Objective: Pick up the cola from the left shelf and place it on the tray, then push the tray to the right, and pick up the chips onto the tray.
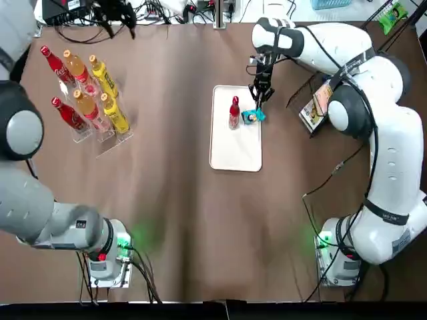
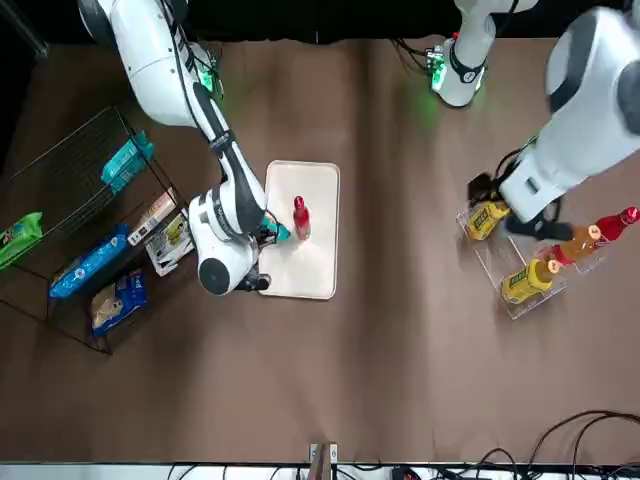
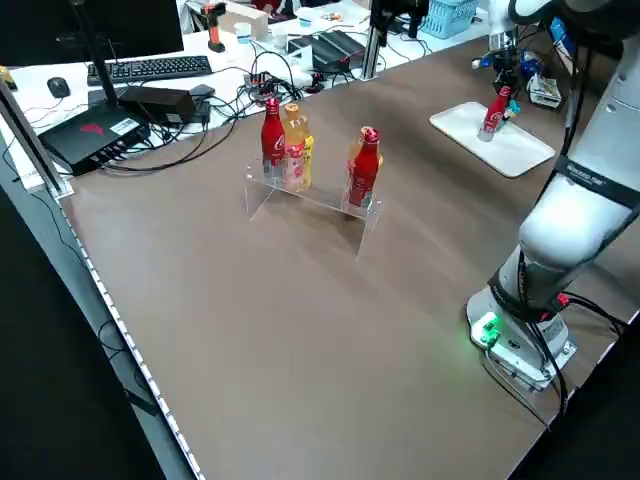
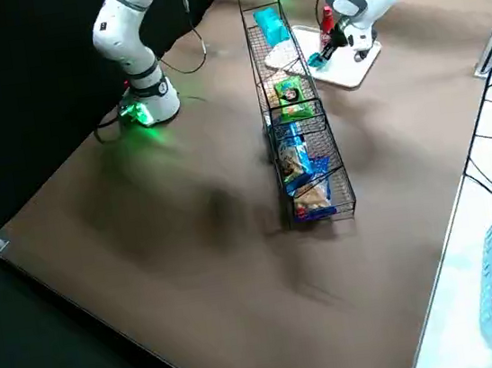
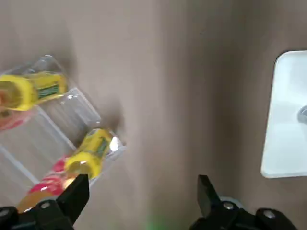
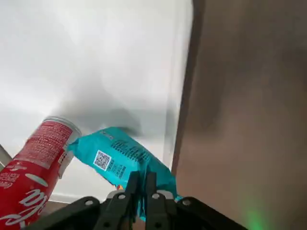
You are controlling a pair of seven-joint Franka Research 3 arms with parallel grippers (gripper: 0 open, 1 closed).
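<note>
A white tray [image 1: 235, 143] lies at the table's middle right. On it stands a red cola bottle [image 1: 234, 112], upright. Beside the bottle, at the tray's right edge, is a teal chips bag [image 1: 253, 116]; my right gripper [image 1: 260, 93] is shut on its top. The right wrist view shows the fingers pinched on the chips bag [image 6: 122, 155] over the tray [image 6: 96, 52], with the cola bottle [image 6: 33, 163] close by; whether the bag touches the tray I cannot tell. My left gripper [image 5: 141, 196] hangs open and empty above the table near the bottle shelf [image 5: 62, 134].
A clear shelf [image 1: 87, 93] at the left holds red, orange and yellow bottles. A wire rack [image 2: 90, 250] with several snack bags stands right of the tray, close to the right arm. Cables and desks line the table's far edge.
</note>
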